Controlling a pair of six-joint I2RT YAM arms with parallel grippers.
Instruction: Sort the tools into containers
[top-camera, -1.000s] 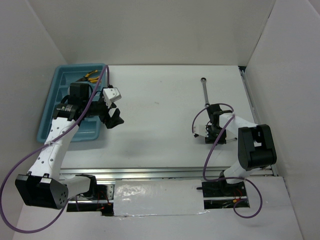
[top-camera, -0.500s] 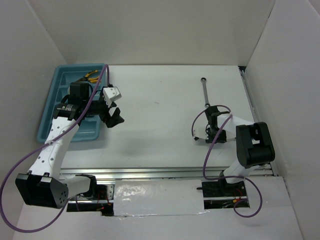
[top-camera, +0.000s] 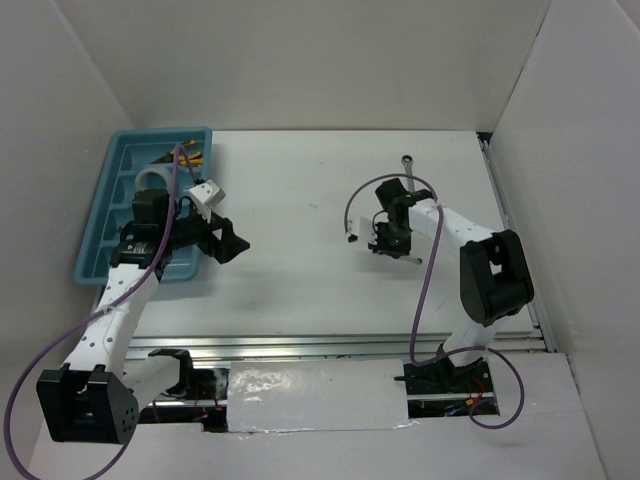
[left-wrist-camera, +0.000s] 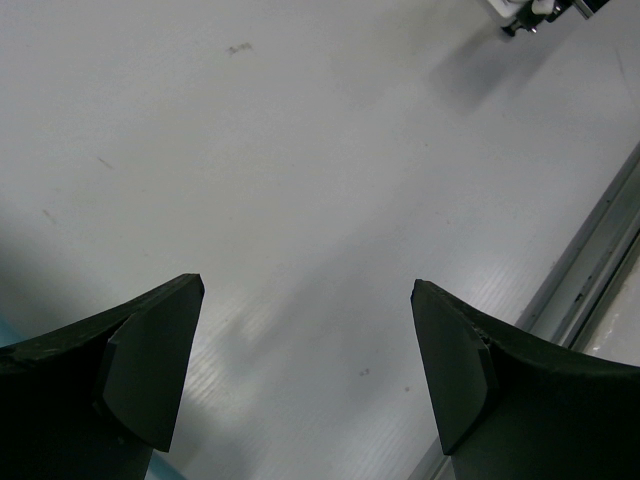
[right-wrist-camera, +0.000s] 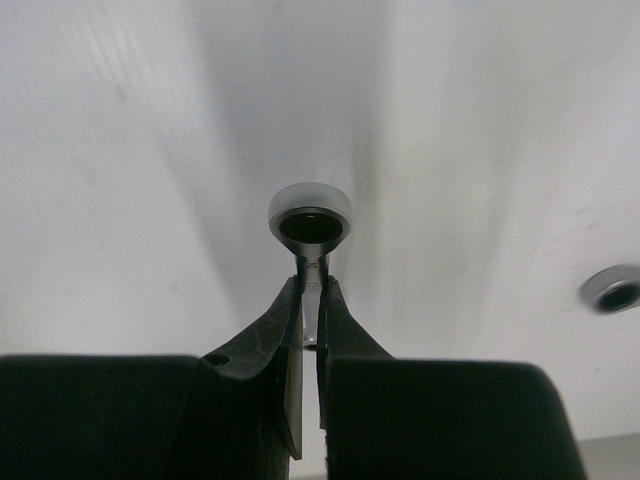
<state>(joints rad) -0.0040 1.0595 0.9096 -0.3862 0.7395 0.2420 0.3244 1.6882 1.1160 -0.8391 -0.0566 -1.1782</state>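
Observation:
The light blue tray (top-camera: 100, 225) sits at the far left and holds a white tape ring (top-camera: 152, 180) and yellow-orange pliers (top-camera: 186, 155). My left gripper (top-camera: 226, 243) (left-wrist-camera: 307, 283) hangs open over bare table just right of the tray, nothing between its fingers. My right gripper (top-camera: 391, 243) (right-wrist-camera: 311, 283) is shut on the shaft of a slim silver wrench (right-wrist-camera: 310, 222), whose ring end sticks out past the fingertips. Another silver wrench (top-camera: 408, 165) lies on the table at the far right; its ring end (right-wrist-camera: 612, 290) shows in the right wrist view.
White walls enclose the table on three sides. A metal rail (top-camera: 350, 345) runs along the near edge and another (top-camera: 505, 220) along the right edge. Purple cables loop off both arms.
My right gripper closed on the wrench and swung up and to the left. The left arm turned a little in place, uncovering the tape ring.

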